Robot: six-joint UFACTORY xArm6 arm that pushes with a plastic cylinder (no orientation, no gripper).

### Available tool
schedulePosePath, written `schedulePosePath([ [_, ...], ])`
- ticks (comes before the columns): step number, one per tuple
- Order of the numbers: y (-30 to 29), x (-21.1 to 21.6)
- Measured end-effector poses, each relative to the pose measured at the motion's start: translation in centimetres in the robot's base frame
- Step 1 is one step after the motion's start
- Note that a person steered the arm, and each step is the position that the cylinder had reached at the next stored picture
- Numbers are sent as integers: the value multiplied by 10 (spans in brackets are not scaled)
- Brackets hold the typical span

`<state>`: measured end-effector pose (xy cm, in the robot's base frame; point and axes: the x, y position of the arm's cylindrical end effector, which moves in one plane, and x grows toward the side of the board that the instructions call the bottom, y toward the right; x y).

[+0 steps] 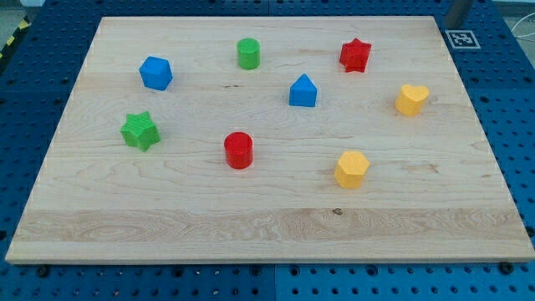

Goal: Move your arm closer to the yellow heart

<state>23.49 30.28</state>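
Yellow heart (411, 99) at the desk's (267, 226) right, unobstructed, apart from red star (355, 55). Tip at the view's top right, off the board.

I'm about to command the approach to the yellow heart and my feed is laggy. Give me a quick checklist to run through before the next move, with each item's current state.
1. Yellow heart located, near the board's right edge: ok.
2. Not confused with the other yellow block, a hexagon-like piece lower down: ok, the two sit well apart.
3. My tip visible on the board: not ok; only a dark rod-like shape shows at the view's top right, its end off the board.
4. Tip position relative to the heart: above and to the right of it in the view.
5. Space around the heart: ok; its nearest neighbours, the red star and blue block, stand apart to its left.
6. Heart fully on the wooden board: ok.
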Motion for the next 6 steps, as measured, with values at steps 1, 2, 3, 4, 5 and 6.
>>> schedulePosePath([
  [1,-28,25],
  [2,-28,26],
  [3,-28,31],
  [4,-30,43],
  [5,-33,84],
  [6,-35,115],
])
